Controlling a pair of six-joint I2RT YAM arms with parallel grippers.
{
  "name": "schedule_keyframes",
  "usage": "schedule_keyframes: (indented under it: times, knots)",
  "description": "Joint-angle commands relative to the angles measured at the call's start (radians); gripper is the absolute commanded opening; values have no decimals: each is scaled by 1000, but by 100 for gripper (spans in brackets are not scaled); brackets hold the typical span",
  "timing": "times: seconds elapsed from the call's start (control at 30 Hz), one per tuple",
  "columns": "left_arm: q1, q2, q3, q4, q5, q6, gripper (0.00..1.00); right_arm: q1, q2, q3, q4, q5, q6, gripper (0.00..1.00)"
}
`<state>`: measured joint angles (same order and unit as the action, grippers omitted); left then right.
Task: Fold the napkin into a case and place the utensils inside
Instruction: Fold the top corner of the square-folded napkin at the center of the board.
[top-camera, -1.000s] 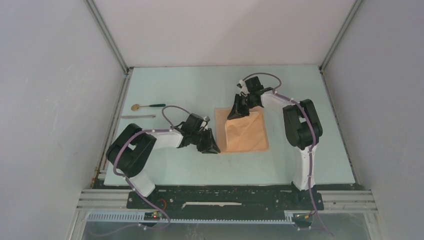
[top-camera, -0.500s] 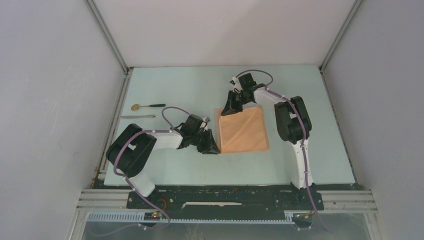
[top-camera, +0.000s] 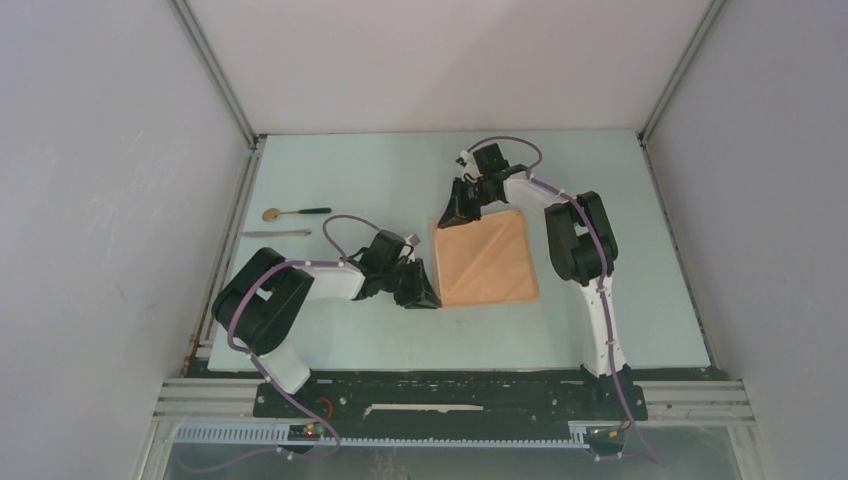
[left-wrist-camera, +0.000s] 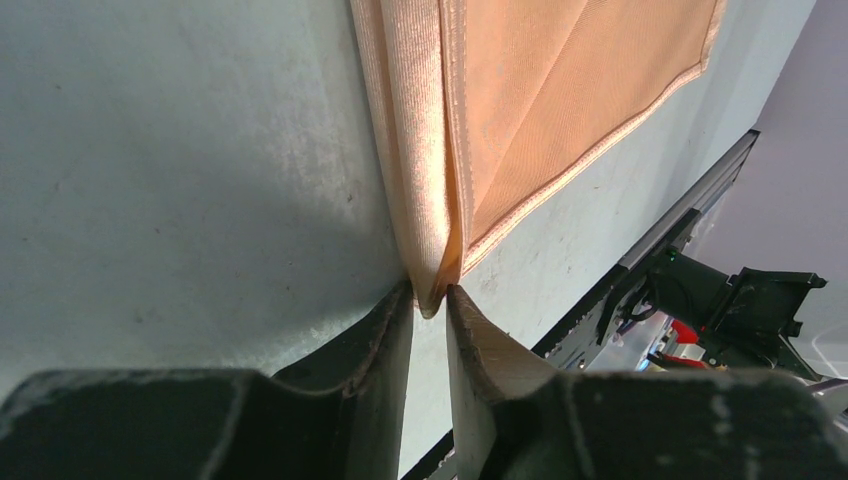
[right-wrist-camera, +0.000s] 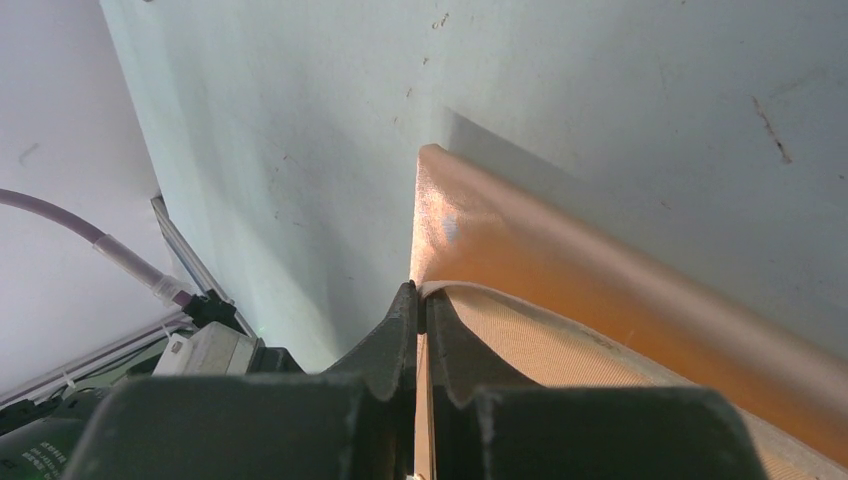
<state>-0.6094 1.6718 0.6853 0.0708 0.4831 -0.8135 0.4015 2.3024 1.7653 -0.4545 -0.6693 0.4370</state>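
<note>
The peach napkin (top-camera: 495, 262) lies as a square in the middle of the table, with a diagonal crease across it. My left gripper (top-camera: 429, 297) is at its near left corner, and in the left wrist view the gripper (left-wrist-camera: 430, 300) is shut on that layered corner of the napkin (left-wrist-camera: 570, 80). My right gripper (top-camera: 446, 221) is at the far left corner. There the gripper (right-wrist-camera: 421, 294) is shut on the top edge of the napkin (right-wrist-camera: 600, 290), held slightly off the table. The utensils lie far left: a gold-bowled spoon (top-camera: 294, 212) and a thin silvery piece (top-camera: 277, 233). No case shows.
The pale table (top-camera: 380, 170) is bounded by white walls on three sides, with a metal rail (top-camera: 228, 250) along the left edge. The arm bases stand on the black bar (top-camera: 450, 395) at the near edge.
My right gripper has moved left and towards the far edge with the napkin's top layer, and the cloth now lies flatter and squarer. The left gripper has held its place at the near corner.
</note>
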Motion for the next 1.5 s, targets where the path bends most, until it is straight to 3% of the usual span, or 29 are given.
schedule_keyframes:
  times: [0.0, 0.9, 1.47]
  knots:
    - [-9, 20, -32, -33, -35, 7, 28, 18, 17, 55, -6, -19, 16, 1]
    - [-8, -1, -47, -25, -35, -2, 28, -3, 72, 116, -6, -11, 34, 3]
    - [-7, -74, -69, -14, -30, 1, 34, -5, 89, 143, -18, -24, 34, 4]
